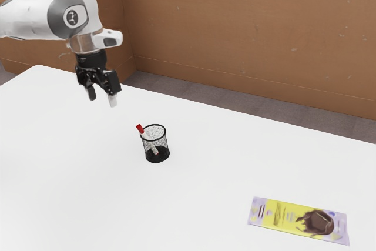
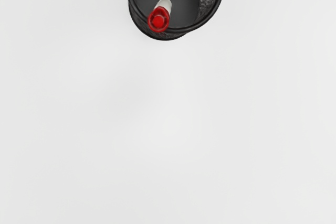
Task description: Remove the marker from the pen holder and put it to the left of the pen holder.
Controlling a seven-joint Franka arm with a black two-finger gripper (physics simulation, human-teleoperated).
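Red-tipped marker end-on in wrist view, yellow packet (exterior view), hand wide

You have room to bring the gripper across above the white table to the pen holder. There, its standing rim and the marker, leaning out toward the exterior view's left, obstruct a low pass. The flat packet lies well apart from your holder.
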